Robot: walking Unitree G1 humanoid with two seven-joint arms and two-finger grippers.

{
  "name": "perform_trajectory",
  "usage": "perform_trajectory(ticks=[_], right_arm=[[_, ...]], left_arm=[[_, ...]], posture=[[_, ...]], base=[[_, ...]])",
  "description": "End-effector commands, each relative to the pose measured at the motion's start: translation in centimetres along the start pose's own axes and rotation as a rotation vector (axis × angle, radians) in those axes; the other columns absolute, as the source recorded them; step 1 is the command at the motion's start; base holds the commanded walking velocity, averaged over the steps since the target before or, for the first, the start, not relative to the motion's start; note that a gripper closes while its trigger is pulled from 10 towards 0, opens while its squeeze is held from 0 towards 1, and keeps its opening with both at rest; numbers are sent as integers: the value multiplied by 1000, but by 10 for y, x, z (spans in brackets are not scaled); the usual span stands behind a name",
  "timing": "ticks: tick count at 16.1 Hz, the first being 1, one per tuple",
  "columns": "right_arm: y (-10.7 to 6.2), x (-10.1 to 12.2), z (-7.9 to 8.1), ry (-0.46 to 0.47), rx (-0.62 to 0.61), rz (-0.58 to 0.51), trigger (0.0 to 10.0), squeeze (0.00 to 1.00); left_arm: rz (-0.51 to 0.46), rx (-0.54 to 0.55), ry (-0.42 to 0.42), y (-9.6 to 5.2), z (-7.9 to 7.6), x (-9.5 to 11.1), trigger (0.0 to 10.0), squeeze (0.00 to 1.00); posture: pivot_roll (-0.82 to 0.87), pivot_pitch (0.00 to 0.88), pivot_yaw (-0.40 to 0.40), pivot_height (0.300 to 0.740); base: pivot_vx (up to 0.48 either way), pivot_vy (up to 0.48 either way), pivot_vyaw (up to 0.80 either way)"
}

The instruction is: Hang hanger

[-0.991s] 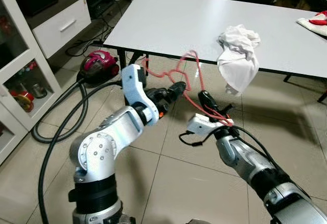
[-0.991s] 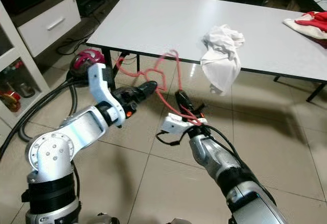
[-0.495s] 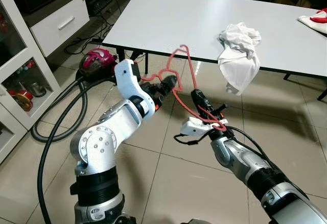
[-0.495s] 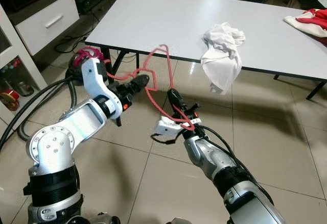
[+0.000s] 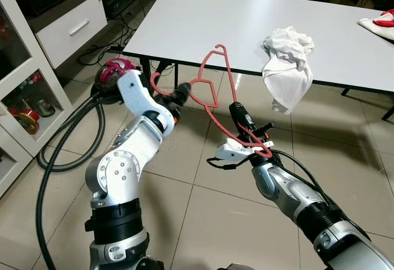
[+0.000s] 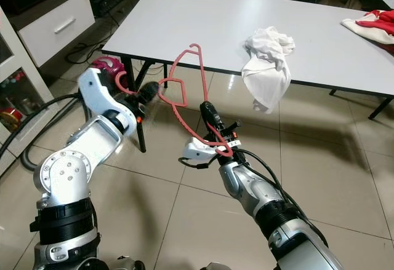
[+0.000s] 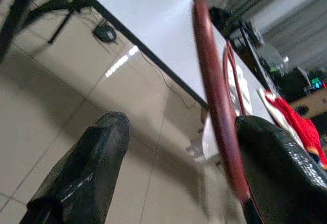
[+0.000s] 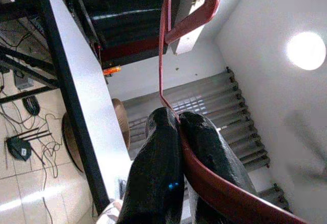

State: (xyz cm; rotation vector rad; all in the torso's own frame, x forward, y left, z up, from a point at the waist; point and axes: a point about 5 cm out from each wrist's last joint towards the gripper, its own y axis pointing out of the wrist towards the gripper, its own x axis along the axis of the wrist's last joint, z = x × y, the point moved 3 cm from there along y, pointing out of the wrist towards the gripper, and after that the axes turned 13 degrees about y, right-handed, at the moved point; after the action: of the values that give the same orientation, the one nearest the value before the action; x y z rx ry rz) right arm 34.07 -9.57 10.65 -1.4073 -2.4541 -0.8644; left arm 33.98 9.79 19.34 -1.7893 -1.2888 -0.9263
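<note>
We see our right gripper (image 5: 239,114) with fingers (image 8: 163,147) pressed tightly together on the red hanger (image 5: 212,91), holding it upright in front of the white bench (image 5: 203,18). Our left gripper (image 5: 180,93) reaches the hanger's other side, fingers (image 7: 87,168) spread wide, the wire resting against one.

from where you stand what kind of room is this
Probably a lived-in home room used as a work or utility space: a large white table with clothes on it, a white cabinet with drawers and glass doors, and a red vacuum cleaner with its hose on the tiled floor.
</note>
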Motion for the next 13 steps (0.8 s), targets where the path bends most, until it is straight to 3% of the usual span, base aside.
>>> perform_trajectory(ticks=[1,6,13], right_arm=[[-1,1,-4,4,-29,-2,0,0],[-4,-1,-3,6,-26,12,0,0],[-6,-3,-5,14,-21,16,0,0]], left_arm=[[-50,-18,-25,6,-19,12,10000,0],[-18,-108,-9,5,-33,6,10000,0],[17,-163,9,3,-39,-2,10000,0]], posture=[[-48,81,-34,740],[-52,81,-30,740],[-55,82,-29,740]], base=[[0,0,0],[0,0,0],[0,0,0]])
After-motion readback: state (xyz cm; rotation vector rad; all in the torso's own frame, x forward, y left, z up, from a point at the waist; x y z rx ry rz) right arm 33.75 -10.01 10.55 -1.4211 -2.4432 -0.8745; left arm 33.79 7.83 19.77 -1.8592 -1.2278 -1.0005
